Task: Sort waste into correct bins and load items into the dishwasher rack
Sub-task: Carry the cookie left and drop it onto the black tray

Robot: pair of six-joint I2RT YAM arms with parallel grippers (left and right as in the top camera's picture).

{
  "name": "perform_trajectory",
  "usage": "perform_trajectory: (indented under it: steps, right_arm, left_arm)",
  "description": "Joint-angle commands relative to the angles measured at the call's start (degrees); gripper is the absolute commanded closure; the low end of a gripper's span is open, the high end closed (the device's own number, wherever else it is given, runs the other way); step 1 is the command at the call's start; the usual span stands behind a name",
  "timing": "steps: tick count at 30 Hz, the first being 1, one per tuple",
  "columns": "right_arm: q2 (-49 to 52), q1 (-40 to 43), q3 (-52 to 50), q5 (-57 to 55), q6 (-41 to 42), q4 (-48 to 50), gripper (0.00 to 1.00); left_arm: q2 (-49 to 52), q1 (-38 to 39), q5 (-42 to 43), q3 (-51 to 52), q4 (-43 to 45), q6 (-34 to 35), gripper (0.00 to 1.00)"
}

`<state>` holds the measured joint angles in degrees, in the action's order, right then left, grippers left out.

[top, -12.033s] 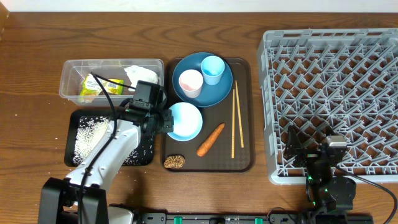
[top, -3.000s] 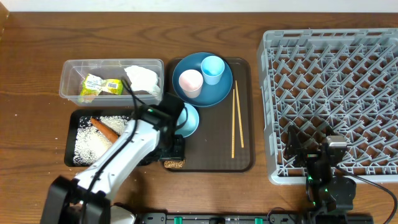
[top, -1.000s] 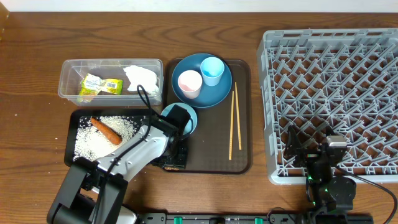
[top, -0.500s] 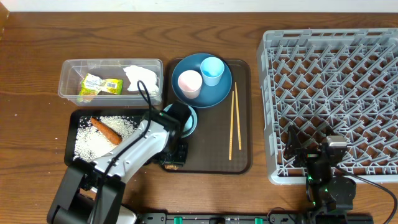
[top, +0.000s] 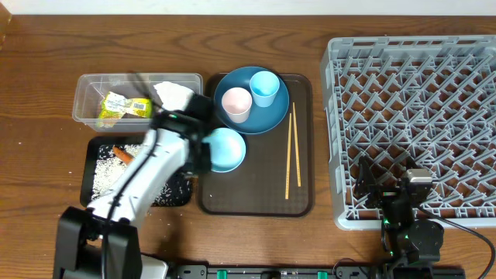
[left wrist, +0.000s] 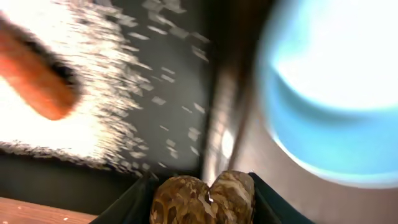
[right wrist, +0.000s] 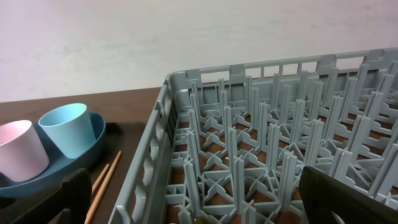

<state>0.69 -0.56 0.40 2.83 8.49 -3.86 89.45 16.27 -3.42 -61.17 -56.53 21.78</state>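
Left tool [left wrist: 204, 200]: pinching the small brown biscuit-like piece [left wrist: 203, 196] between its two dark fingers [left wrist: 132, 203].
Biscuit position: held in the air, over the seam where the black tray [top: 87, 167] meets the brown serving tray [top: 256, 200]; the overhead view is blurred here.
Right tool [right wrist: 199, 190]: spread wide, holding nothing, at the near edge of the dishwasher rack [top: 418, 116].
Black tray contents: loose rice grains [top: 105, 172] and the orange carrot [top: 122, 155], which lies on the rice.
Clear tub [top: 81, 101]: far left of the tabletop [top: 39, 77], just beyond the black tray; holds the yellow-green wrapper [top: 124, 105] and the white napkin [top: 175, 94].
Serving tray: centre, carrying the blue plate [top: 273, 116], the bowl [top: 225, 149] and the chopsticks [top: 293, 151].
Plate load: pink cup [top: 236, 102] and light-blue cup [top: 265, 85], both upright and side by side.
Bowl: near left of the plate, just beside the left arm.
Chopsticks: parallel, right of the plate, lying near to far.
Rack: right side, no dishes in it.
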Motion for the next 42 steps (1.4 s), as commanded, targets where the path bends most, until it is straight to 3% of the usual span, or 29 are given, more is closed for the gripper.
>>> perform_trajectory:
  steps: [1,8,10,11,12,27,35,42]
  right_arm:
    - [-0.31,0.17,-0.11,0.0,-0.42,-0.2,0.01]
    - [-0.31,0.17,-0.11,0.0,-0.42,-0.2,0.01]
    - [-0.31,0.17,-0.11,0.0,-0.42,-0.2,0.01]
    - [-0.31,0.17,-0.09,0.0,-0.42,-0.2,0.01]
    - [-0.31,0.17,-0.11,0.0,-0.42,-0.2,0.01]
    - [-0.31,0.17,-0.11,0.0,-0.42,-0.2,0.01]
    - [-0.31,0.17,-0.09,0.0,-0.42,-0.2,0.01]
    - [-0.31,0.17,-0.11,0.0,-0.42,-0.22,0.01]
  left_arm:
    - [-0.85,-4.76,-2.12,-1.11,1.07,3.89,0.57]
    - [-0.74,-9.51,-2.14,-0.94,3.37,3.85,0.57]
    - [-0.74,-9.51,-2.21,-0.94,3.32,3.8,0.39]
    - [-0.74,-9.51,-2.21,-0.94,3.3,3.8,0.23]
    - [-0.74,-9.51,-2.21,-0.94,3.32,3.78,0.21]
    - [-5.92,-9.49,-2.12,-5.05,1.33,3.37,0.21]
    - [-13.6,-9.44,4.26,-5.42,1.84,1.75,0.24]
    - [-14.43,-9.44,4.52,-5.4,-1.29,1.42,0.24]
